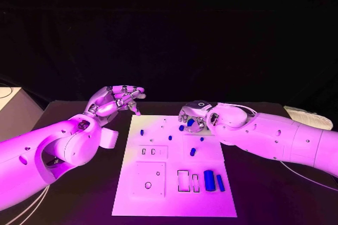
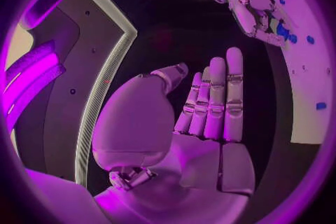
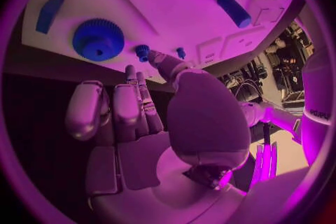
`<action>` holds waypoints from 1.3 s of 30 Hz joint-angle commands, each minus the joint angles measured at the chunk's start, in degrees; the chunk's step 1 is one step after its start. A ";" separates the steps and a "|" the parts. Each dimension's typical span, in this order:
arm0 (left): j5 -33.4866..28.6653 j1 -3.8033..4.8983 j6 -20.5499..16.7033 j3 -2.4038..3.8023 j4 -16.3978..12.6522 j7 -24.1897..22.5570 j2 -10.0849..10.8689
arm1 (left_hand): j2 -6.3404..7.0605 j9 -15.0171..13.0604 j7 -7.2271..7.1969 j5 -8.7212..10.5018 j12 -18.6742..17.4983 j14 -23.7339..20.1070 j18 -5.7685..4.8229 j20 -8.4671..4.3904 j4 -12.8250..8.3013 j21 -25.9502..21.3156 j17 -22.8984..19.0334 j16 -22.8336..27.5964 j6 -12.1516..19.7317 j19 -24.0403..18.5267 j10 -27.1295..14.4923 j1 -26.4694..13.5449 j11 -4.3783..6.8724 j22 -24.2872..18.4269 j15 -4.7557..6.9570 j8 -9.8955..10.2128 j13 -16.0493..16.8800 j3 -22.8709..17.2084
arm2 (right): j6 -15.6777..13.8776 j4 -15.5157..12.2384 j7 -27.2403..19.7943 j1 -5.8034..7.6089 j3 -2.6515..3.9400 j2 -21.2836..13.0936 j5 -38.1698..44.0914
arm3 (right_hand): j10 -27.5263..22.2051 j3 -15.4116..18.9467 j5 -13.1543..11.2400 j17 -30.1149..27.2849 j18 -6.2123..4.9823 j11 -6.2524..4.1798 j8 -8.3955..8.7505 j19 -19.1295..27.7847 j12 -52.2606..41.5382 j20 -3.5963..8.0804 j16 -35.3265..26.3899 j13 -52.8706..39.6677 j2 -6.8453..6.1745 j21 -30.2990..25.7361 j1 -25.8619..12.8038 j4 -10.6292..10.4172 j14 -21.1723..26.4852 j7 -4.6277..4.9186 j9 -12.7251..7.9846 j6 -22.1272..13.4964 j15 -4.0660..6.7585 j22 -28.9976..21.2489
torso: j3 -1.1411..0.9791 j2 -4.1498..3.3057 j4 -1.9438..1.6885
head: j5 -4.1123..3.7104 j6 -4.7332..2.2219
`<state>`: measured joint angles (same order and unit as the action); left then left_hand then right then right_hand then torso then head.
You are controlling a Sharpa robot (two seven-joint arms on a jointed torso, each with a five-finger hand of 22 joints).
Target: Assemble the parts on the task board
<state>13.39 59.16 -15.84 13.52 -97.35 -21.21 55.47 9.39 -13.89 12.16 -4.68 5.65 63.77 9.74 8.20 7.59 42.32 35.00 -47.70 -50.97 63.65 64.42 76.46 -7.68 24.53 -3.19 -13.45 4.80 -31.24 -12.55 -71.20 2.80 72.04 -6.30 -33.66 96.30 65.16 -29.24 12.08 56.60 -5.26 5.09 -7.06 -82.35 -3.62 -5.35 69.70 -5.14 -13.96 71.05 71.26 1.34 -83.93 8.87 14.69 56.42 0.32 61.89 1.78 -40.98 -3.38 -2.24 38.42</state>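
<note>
- Left hand: raised over the black table just left of the task board, fingers side by side, holding nothing (palm bare in wrist view).
- Right hand: over the board's far right part, fingers curled; contact with the small blue gear cannot be told.
- Large blue gear rests on the board nearby.

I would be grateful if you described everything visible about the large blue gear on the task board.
The large blue gear is a round, toothed wheel with a raised hub, plastic-looking, lying flat on the white task board near its far edge. The right hand is close beside it, fingers curled, thumb tip at a smaller blue gear; whether any finger touches the large gear cannot be told. In the head view it is partly hidden by that hand.
</note>
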 commanded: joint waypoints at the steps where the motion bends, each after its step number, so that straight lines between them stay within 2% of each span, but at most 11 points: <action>1: 0.41 -0.02 1.21 0.07 -0.06 0.01 -0.02 | 0.25 -0.05 -0.16 0.28 -0.35 -0.50 0.62 -0.07 0.00 0.09 0.05 -0.20 0.36 -0.26 -0.01 -0.32 -0.12 0.05 -0.02 -0.33 0.06 -0.47 | 2.97 0.03 1.30 0.00 -0.01 0.15 2.21 | 0.16 0.32 -0.19 0.22 0.04 -0.22 0.11 -0.16 -0.19 0.14 0.41 -0.08 0.04 0.32 0.54 -0.17 -1.43 -0.34 0.10 0.13 0.03 0.33 | 0.05 -0.22 -0.13 | -0.05 0.19; 6: 0.44 -0.02 1.20 0.10 -0.13 0.24 0.04 | 0.27 -0.09 -0.10 0.28 -0.41 -0.65 0.63 -0.05 -0.01 0.41 0.10 -0.31 0.46 -0.41 -0.11 -0.32 -0.16 0.26 -0.05 -0.29 0.06 -0.51 | 3.47 0.21 1.25 -0.02 -0.02 0.34 2.16 | 0.60 0.11 0.14 0.59 0.15 -0.25 0.03 -0.40 -0.27 0.18 1.02 -0.26 0.42 0.66 0.57 -0.51 -1.38 -0.38 0.27 0.27 0.05 0.88 | 0.10 -0.40 -0.26 | -0.04 0.06; 10: 0.45 -0.02 1.19 0.12 -0.19 0.36 0.07 | 0.28 -0.10 -0.03 0.27 -0.47 -0.73 0.63 -0.02 -0.04 0.67 0.13 -0.41 0.58 -0.51 -0.21 -0.30 -0.21 0.43 -0.08 -0.24 0.05 -0.55 | 3.68 0.20 1.07 -0.03 -0.02 0.50 2.01 | 1.18 -0.40 0.26 0.90 0.23 -0.28 -0.13 -0.56 -0.36 0.20 1.53 -0.45 0.69 0.88 0.78 -0.68 -1.29 -0.41 0.48 0.54 0.06 1.27 | 0.10 -0.55 -0.22 | -0.04 0.17; 12: 0.51 -0.01 1.14 0.14 -0.19 0.50 0.06 | 0.28 -0.10 -0.03 0.27 -0.47 -0.73 0.63 -0.02 -0.04 0.67 0.13 -0.41 0.58 -0.51 -0.21 -0.30 -0.21 0.43 -0.08 -0.24 0.05 -0.55 | 3.78 0.24 0.91 -0.05 -0.02 0.62 1.87 | 1.40 -0.59 0.34 0.98 0.25 -0.29 -0.17 -0.61 -0.38 0.21 1.67 -0.51 0.78 0.96 0.79 -0.77 -1.26 -0.41 0.54 0.61 0.07 1.40 | 0.16 -0.61 -0.32 | -0.08 0.22; 16: 0.95 -0.01 1.10 0.15 -0.19 0.86 0.07 | 0.25 -0.14 0.00 0.25 -0.51 -0.83 0.64 0.01 -0.13 1.00 0.18 -0.54 0.69 -0.65 -0.29 -0.17 -0.24 0.65 -0.10 -0.21 0.06 -0.66 | 3.76 0.37 0.71 -0.07 -0.03 0.79 1.64 | 1.79 -1.08 0.55 1.11 0.25 -0.29 -0.33 -0.63 -0.37 0.22 1.97 -0.63 0.96 0.93 0.75 -1.01 -1.17 -0.39 0.72 0.89 0.07 1.41 | 0.04 -0.67 -0.22 | 0.14 0.27; 22: 1.23 0.00 1.13 0.16 -0.24 1.18 0.15 | 0.25 -0.15 0.01 0.25 -0.52 -0.85 0.64 0.01 -0.16 1.07 0.19 -0.56 0.69 -0.68 -0.30 -0.14 -0.24 0.70 -0.10 -0.22 0.06 -0.68 | 3.75 0.57 0.70 -0.08 -0.03 1.00 1.35 | 2.01 -1.47 0.67 1.27 0.29 -0.28 -0.44 -0.71 -0.32 0.23 2.22 -0.70 1.13 1.07 0.69 -1.22 -1.11 -0.37 0.86 1.08 0.06 1.64 | 0.06 -0.83 -0.17 | 0.14 0.05; 27: 1.29 0.00 1.20 0.17 -0.27 1.37 0.17 | 0.26 -0.17 0.03 0.26 -0.53 -0.89 0.65 0.02 -0.17 1.16 0.19 -0.58 0.71 -0.72 -0.33 -0.12 -0.25 0.76 -0.11 -0.21 0.06 -0.70 | 3.09 0.66 0.74 -0.10 -0.03 1.25 1.20 | 2.61 -2.30 0.85 1.36 0.32 -0.31 -0.85 -0.78 -0.30 0.23 2.60 -0.85 1.53 1.15 0.63 -1.65 -0.99 -0.32 1.24 1.76 0.06 1.84 | 0.02 -0.95 -0.27 | 0.17 0.28; 30: 1.33 0.00 1.29 0.18 -0.26 1.51 0.17 | 0.18 -0.20 0.04 0.26 -0.56 -0.99 0.66 0.03 -0.24 1.38 0.18 -0.60 0.75 -0.82 -0.37 -0.01 -0.27 0.90 -0.13 -0.21 0.07 -0.82 | 2.77 0.72 1.08 -0.12 -0.04 1.42 1.13 | 2.83 -2.55 1.20 1.29 0.35 -0.29 -0.94 -0.83 -0.27 0.23 2.69 -0.91 1.57 1.25 0.39 -1.94 -0.91 -0.27 1.38 1.89 0.06 2.00 | 0.01 -1.00 -0.30 | 0.25 0.10; 35: 1.41 0.01 1.40 0.19 -0.28 1.70 0.22 | 0.12 -0.24 0.04 0.26 -0.57 -1.10 0.67 0.03 -0.32 1.55 0.15 -0.57 0.76 -0.92 -0.39 0.10 -0.28 1.02 -0.13 -0.22 0.07 -0.93 | 1.90 0.83 1.35 -0.13 -0.04 1.58 0.92 | 3.38 -3.01 1.54 1.40 0.49 -0.38 -1.36 -1.05 -0.31 0.24 2.99 -1.06 1.75 1.76 0.18 -2.38 -0.84 -0.30 1.75 2.54 0.09 2.80 | 0.08 -1.07 -0.23 | 0.35 0.26; 39: 1.44 0.01 1.44 0.19 -0.24 1.82 0.24 | 0.10 -0.26 0.04 0.26 -0.58 -1.14 0.68 0.04 -0.38 1.66 0.14 -0.56 0.77 -0.98 -0.40 0.18 -0.28 1.09 -0.12 -0.22 0.07 -0.99 | 0.93 0.97 1.49 -0.13 -0.04 1.67 -0.12 | 4.21 -3.36 1.84 1.46 0.83 -0.49 -1.75 -1.57 -0.45 0.30 3.24 -1.29 2.00 3.06 -0.01 -2.80 -0.80 -0.31 2.11 3.12 0.17 4.72 | 0.03 -1.02 -0.14 | 0.40 0.39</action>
<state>14.43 59.15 -15.53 13.65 -97.46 -19.48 55.73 9.39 -14.06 12.15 -4.68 5.46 62.94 9.72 8.40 7.28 43.65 35.12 -47.92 -50.56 63.06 64.21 76.46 -7.89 25.57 -3.20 -13.45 4.78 -31.87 -10.42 -70.32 3.90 71.93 -6.34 -32.06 96.92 69.07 -32.42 13.66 58.11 -5.28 4.66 -8.57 -83.52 -3.87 -5.03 72.73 -6.39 -12.50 74.05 71.33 -1.35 -83.92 8.63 16.76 59.15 0.32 66.58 1.82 -42.01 -3.59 -1.86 38.72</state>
